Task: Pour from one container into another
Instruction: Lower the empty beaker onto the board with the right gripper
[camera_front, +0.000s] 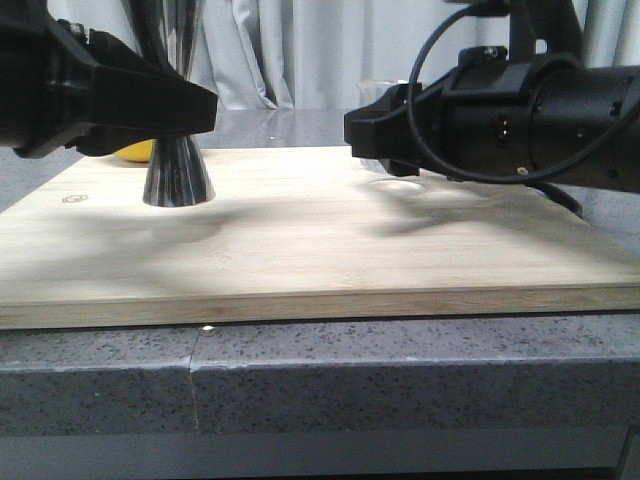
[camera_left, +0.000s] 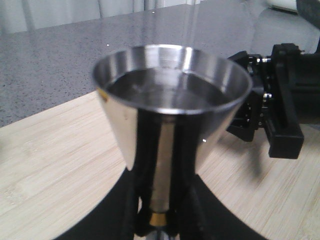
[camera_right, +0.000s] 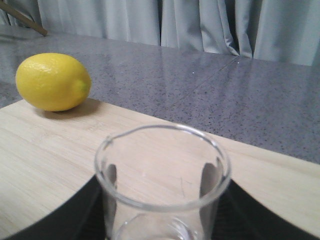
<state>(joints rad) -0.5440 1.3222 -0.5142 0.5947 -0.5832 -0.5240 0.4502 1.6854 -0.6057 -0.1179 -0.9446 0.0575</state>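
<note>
The steel jigger (camera_front: 178, 176) is held upright just above the left of the bamboo board (camera_front: 320, 262). My left gripper (camera_front: 203, 108) is shut on its narrow gold-banded waist. In the left wrist view the jigger (camera_left: 170, 95) holds liquid in its upper cup, and the black fingers (camera_left: 142, 200) flank the stem. The clear glass beaker (camera_right: 150, 220) stands upright, looks empty, and has its spout toward the lemon. My right gripper (camera_right: 162, 187) is shut on it. In the front view the right gripper (camera_front: 365, 130) hides most of the beaker; only its top and foot (camera_front: 393, 185) show.
A yellow lemon (camera_front: 135, 152) lies behind the jigger at the board's back left corner, also in the right wrist view as the lemon (camera_right: 52, 81). The board rests on a speckled grey counter (camera_front: 400, 360). Curtains hang behind. The right arm (camera_left: 282, 110) sits to the right of the jigger.
</note>
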